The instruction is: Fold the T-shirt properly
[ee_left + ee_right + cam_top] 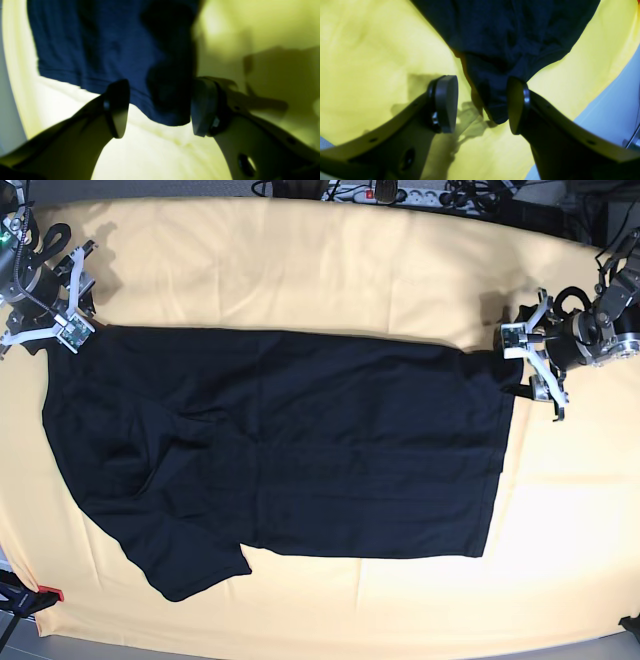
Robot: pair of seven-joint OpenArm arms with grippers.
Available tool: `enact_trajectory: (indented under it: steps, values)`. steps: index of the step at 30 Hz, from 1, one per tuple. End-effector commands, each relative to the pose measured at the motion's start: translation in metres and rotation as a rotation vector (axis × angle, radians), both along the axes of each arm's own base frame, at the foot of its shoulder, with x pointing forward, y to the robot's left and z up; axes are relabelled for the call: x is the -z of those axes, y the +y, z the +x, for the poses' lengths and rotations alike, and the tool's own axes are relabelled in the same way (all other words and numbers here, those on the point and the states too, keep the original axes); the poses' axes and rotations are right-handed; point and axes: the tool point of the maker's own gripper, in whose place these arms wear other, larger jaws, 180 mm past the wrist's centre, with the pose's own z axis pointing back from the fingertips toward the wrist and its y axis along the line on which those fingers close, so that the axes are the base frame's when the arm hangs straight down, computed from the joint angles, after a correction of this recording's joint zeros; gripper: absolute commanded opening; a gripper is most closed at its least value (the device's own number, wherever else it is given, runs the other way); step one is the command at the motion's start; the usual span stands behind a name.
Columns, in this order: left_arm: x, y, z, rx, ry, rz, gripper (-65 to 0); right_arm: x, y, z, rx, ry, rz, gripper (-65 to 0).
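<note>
On yellow cloth (330, 270), black T-shirt (300, 460) folded in half lengthwise, one sleeve creased

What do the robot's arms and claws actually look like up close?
Each arm is dark metal with white plastic brackets. The left gripper and right gripper both have two black curved fingers with holes, tipped by dark oval pads. A small green board sits near one wrist.

The plain black cotton short-sleeved T-shirt (300, 450) carries no print; in the wrist views it reads dark navy. The cloth-covered tabletop (300, 270) is pale orange-yellow, a sharper lemon yellow up close. At the lower left of the frame sits a small red tag (50, 593).
</note>
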Motion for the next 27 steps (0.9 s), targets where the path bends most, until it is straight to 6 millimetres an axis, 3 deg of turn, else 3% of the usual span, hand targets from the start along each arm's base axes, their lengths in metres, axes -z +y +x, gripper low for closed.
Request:
enact_trajectory:
  steps: [1, 14, 21, 27]
  values:
    - [-0.014, 0.005, 0.011, -0.002, -0.043, 0.003, -27.0, -0.007, -0.001, 0.006, -0.009, -0.028, -0.01, -32.5]
    - [-0.005, -0.001, -0.01, 0.057, 0.071, -0.011, -27.0, -0.008, -0.003, 0.006, 0.003, -0.034, -0.009, -32.5]
    - [-0.008, 0.005, 0.003, 0.03, -0.003, -0.002, -27.0, -0.009, -0.004, 0.008, 0.017, -0.041, -0.007, -32.5]
    - [0.001, 0.007, -0.004, 0.052, 0.022, 0.017, -27.0, -0.009, -0.004, 0.008, 0.021, -0.044, -0.007, -32.5]
